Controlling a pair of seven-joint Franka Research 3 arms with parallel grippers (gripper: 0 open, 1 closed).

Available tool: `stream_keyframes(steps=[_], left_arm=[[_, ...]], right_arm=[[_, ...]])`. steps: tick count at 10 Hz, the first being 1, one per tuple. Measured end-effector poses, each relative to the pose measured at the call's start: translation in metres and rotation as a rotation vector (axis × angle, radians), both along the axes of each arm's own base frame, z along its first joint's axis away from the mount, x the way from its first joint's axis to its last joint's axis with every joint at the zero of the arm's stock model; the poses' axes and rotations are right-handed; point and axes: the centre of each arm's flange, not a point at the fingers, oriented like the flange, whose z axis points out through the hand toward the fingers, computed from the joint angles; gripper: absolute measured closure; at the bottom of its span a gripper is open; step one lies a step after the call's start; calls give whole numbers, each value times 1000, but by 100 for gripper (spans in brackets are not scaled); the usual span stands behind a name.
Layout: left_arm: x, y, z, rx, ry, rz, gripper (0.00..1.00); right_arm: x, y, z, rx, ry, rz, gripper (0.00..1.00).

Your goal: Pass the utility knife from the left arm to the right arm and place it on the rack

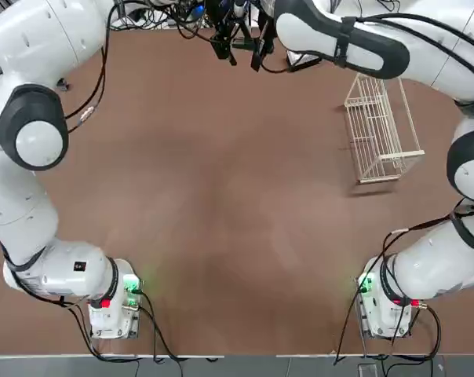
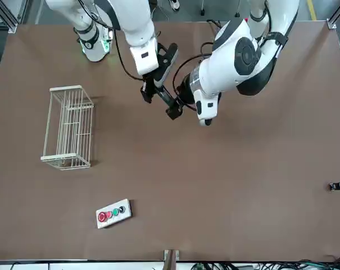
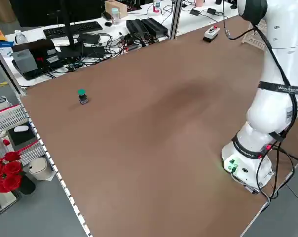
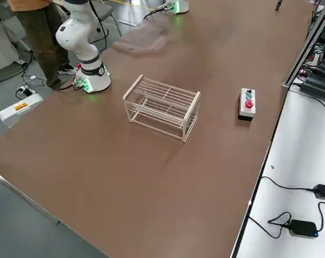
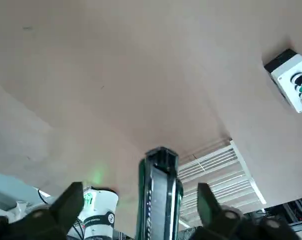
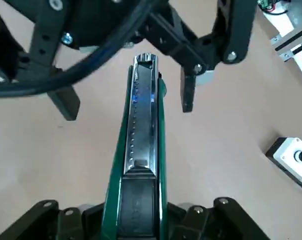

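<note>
The dark green-black utility knife (image 6: 140, 150) hangs above the far middle of the table. My right gripper (image 6: 136, 216) is shut on its handle end. My left gripper (image 5: 140, 194) is open around the knife's other end, with one finger (image 5: 71, 200) on each side and a gap to the knife (image 5: 160, 192). In the front view the knife (image 2: 169, 100) spans from the right gripper (image 2: 152, 87) to the left gripper (image 2: 180, 106). The white wire rack (image 1: 378, 129) stands on the table on my right side, with nothing in it (image 4: 162, 105).
A grey box with coloured buttons (image 2: 113, 213) lies at the far edge beyond the rack. A small green-topped object (image 2: 339, 185) sits far out on my left side. A person (image 4: 36, 32) stands by the right arm's base. Cables and desks line the far edge.
</note>
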Motion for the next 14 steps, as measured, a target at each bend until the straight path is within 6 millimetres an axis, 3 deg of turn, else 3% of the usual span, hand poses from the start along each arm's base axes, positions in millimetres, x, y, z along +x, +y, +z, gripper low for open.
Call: stream_keyframes(steps=[2,5,7,9,11,12,14], left_arm=[[10,18,11,-1,-13,27,0],[14,39,30,20,-13,35,0],[28,72,31,48,14,52,0],[57,140,38,53,-27,31,0],[66,211,64,152,-127,-13,0],[60,228,75,248,-159,-33,0],[49,240,80,390,-191,-125,0]], right_arm=[[6,-7,3,11,5,-27,96],[23,-33,6,14,54,-231,96],[58,-81,2,-10,56,-357,99],[89,-134,-1,-45,57,-462,99],[98,-176,-4,-83,56,-540,99],[97,-196,-6,-105,55,-577,99],[94,-247,-15,-122,89,-677,99]])
